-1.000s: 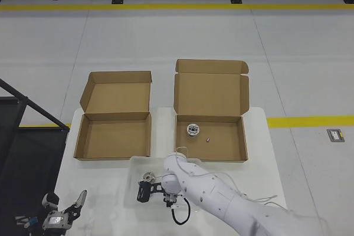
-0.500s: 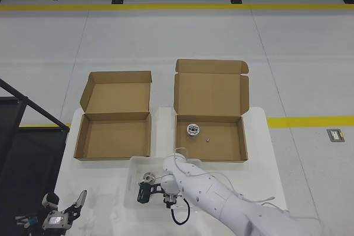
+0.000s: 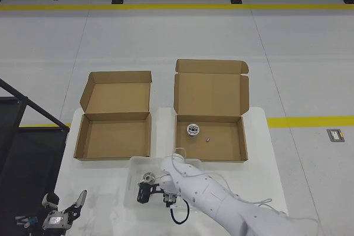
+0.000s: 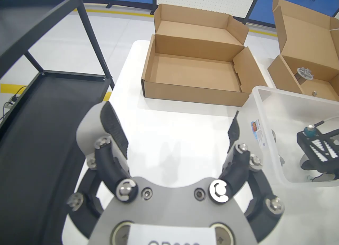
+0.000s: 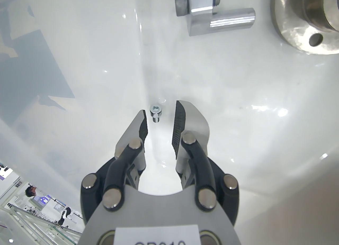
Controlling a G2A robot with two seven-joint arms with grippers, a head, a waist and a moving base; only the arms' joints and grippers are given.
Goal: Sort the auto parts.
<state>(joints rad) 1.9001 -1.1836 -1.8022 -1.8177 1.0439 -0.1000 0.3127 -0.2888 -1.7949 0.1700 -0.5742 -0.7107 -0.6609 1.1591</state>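
Right tool (image 5: 161,109) is down inside the clear bin (image 3: 132,170), lower centre of the top view, with its jaws at a narrow gap and nothing gripped. The socket-head bolt (image 5: 155,113) lies on the bin floor at the fingertips, between the pads and closer to one. Its long axis runs roughly in line with the fingers, head away from the tool, so closing should pinch it across. The right arm is far nearer. Left tool (image 4: 170,116) is spread wide and empty, lower left of the top view by the table (image 3: 106,183) edge. L-bracket (image 5: 206,16) and flanged hub (image 5: 304,10) lie beyond the bolt. Likely destination is the right box (image 3: 227,144), which holds a similar small bolt (image 3: 207,140). The sticker (image 4: 258,131) on the bin wall is too small to read, and the panel logos are left unread.
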